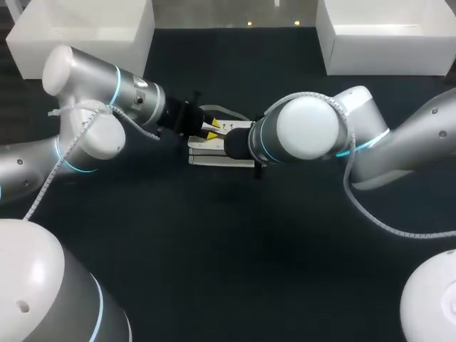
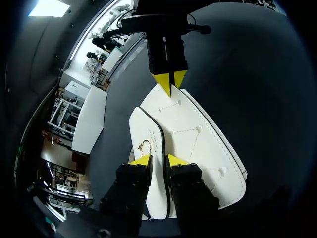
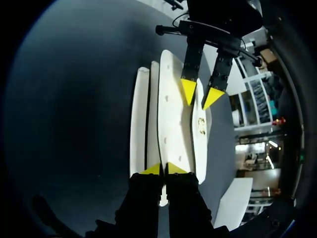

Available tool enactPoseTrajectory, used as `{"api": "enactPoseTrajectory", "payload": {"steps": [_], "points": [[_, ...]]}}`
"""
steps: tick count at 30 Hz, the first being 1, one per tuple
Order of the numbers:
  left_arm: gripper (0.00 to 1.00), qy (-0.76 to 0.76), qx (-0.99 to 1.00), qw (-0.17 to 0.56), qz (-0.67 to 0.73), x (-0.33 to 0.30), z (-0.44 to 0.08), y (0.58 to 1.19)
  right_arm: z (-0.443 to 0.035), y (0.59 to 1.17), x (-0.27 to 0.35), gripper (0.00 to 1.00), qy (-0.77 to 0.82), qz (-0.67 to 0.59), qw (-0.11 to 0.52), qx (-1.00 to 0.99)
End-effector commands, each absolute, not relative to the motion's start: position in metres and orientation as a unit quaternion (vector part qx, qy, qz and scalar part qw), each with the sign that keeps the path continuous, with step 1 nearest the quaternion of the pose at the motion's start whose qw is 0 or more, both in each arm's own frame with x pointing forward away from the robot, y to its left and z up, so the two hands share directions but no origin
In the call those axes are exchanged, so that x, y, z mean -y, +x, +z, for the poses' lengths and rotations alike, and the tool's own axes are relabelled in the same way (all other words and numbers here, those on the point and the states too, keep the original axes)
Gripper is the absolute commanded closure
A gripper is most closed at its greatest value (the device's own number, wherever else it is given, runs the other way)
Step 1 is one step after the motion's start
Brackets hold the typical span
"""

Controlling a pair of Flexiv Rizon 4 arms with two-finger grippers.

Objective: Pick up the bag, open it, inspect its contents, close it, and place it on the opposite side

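A flat white bag (image 1: 214, 158) with stitched panels lies at the table's middle. Its flap carries a small gold clasp (image 2: 144, 145). My left gripper (image 2: 158, 161) comes in from the left end of the bag (image 2: 198, 139). Its yellow fingers stand a little apart on either side of the flap's dark edge, beside the clasp. My right gripper (image 3: 164, 169) is at the opposite end, shut on the thin edge of a bag (image 3: 171, 124) panel. In the head view the right wrist hides that grip, and the left gripper (image 1: 211, 128) shows over the bag.
Two white boxes stand at the back, one at the left (image 1: 85, 35) and one at the right (image 1: 385, 39). Dark table surface (image 1: 228, 249) stretches in front of the bag.
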State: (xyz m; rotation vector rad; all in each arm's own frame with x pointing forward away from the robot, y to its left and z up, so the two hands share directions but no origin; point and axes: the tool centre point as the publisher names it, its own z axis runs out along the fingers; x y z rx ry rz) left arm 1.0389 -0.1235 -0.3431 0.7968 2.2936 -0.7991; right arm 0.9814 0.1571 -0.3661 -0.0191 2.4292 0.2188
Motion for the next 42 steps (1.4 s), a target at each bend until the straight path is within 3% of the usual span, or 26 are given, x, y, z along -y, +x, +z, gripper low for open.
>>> {"api": "enactPoseTrajectory", "payload": {"steps": [1, 4, 12, 42], "points": [[0.86, 0.296, -0.859, 0.285, -0.304, 0.126, -0.344, 1.044, -0.368, 0.981, -0.157, 1.00, -0.008, 0.086, 0.346, -0.934], [1.00, 0.291, -0.862, 0.280, -0.307, 0.125, -0.343, 1.045, -0.368, 0.981, -0.157, 1.00, -0.008, 0.086, 0.346, -0.934], [1.00, 0.285, -0.867, 0.269, -0.308, 0.122, -0.339, 1.043, -0.368, 0.981, -0.157, 1.00, -0.008, 0.086, 0.346, -0.934], [1.00, 0.162, -0.907, 0.099, -0.375, 0.112, -0.317, 1.073, -0.368, 0.981, -0.157, 1.00, -0.008, 0.086, 0.346, -0.934]]}}
